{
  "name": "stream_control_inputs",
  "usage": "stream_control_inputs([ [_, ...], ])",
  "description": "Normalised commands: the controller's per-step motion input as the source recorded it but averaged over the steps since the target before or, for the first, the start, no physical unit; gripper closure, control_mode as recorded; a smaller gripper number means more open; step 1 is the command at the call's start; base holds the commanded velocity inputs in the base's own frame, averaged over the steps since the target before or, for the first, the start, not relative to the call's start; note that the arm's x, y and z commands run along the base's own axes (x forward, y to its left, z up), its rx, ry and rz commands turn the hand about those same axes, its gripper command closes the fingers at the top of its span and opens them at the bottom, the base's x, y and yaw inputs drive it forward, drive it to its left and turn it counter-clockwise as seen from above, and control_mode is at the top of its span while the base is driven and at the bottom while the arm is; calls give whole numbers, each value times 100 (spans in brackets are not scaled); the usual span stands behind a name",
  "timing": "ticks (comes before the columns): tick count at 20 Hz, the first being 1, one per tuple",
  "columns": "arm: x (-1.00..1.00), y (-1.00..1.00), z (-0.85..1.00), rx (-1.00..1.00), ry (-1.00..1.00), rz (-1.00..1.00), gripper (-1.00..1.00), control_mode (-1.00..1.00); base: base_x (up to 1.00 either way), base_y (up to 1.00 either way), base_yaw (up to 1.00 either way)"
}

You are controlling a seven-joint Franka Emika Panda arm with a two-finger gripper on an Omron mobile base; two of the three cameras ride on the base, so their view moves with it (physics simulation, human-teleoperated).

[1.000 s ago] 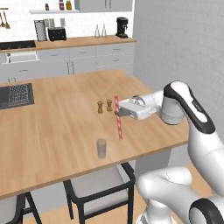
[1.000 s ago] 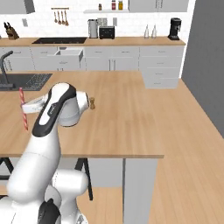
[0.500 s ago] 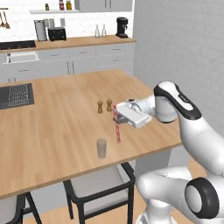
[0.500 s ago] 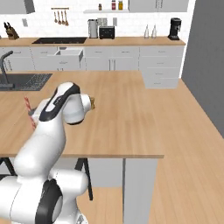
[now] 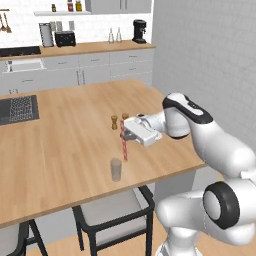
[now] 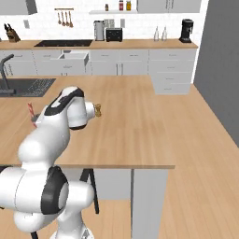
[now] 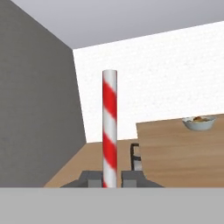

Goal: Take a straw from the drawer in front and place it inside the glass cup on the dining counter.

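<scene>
Above the dining counter (image 5: 60, 135), our claw (image 5: 126, 133) is clamped on the straw (image 5: 123, 142), which hangs upright just beyond the glass cup (image 5: 116, 169). We judge the fetching done and the drop-in left: the cup looks empty, and the drawer (image 6: 73, 59) behind stands open.

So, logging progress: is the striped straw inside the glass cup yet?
Not yet: the red-and-white striped straw hangs beside and above the clear glass cup.
</scene>
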Motion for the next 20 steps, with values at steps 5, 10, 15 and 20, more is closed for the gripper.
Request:
stream_control_inputs([
  [5,23,3,-38,0,-1,0,100,-100,0,0,0],
  [10,16,0,-19,0,-2,0,100,-100,0,0,0],
  [15,20,7,0,0,-3,0,100,-100,0,0,0],
  [20,25,0,-8,0,-2,0,100,-100,0,0,0],
])
